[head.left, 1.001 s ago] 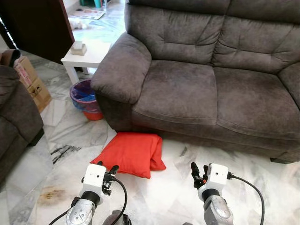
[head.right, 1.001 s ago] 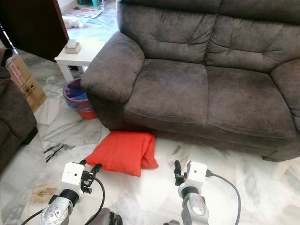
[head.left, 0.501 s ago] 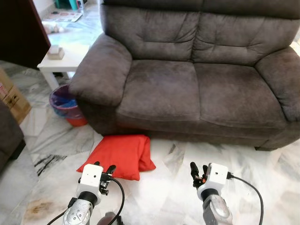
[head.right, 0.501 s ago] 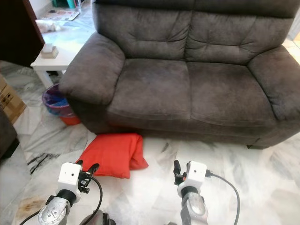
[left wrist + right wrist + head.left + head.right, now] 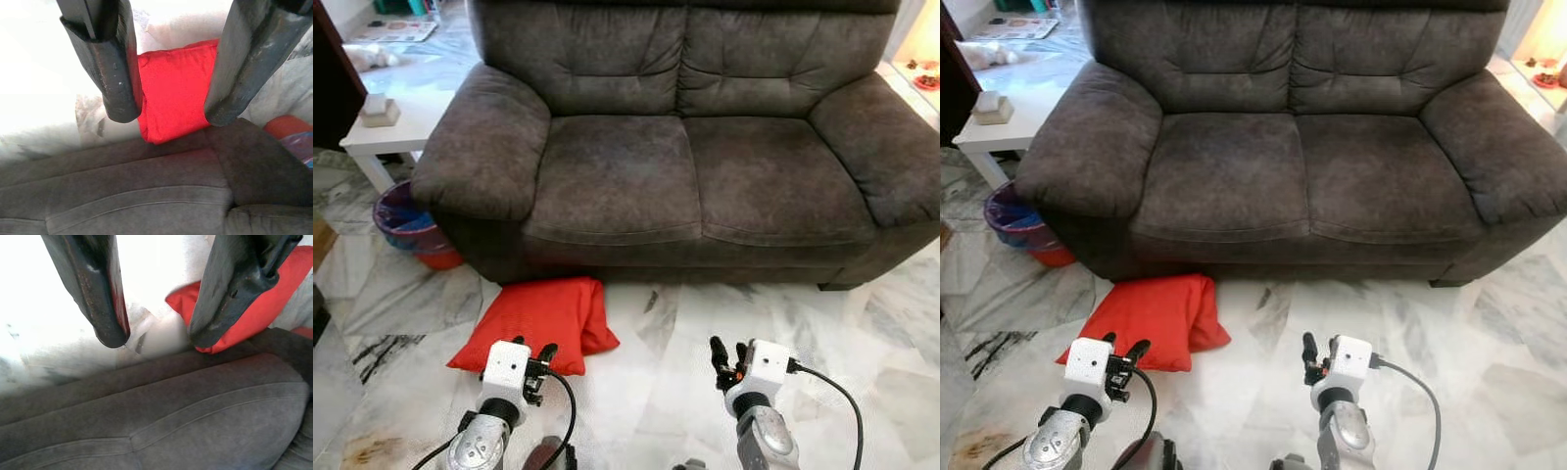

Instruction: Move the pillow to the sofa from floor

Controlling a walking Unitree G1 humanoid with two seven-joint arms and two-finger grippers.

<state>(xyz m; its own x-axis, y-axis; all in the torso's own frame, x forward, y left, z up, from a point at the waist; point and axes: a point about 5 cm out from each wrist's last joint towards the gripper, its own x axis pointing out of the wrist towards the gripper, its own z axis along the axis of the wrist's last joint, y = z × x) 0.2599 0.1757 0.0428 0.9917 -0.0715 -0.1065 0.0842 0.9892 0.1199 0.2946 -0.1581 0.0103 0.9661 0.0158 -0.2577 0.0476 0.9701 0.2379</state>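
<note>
A red pillow lies flat on the marble floor, right against the front base of the grey sofa below its left-hand seat cushion. Both arms are raised in front of the sofa, short of it: the left gripper hangs just at the pillow's near edge with its two black fingers spread and nothing between them, while the right gripper, also spread and empty, sits well apart from the pillow. Beside the sofa's left armrest stand a white side table and a bin.
</note>
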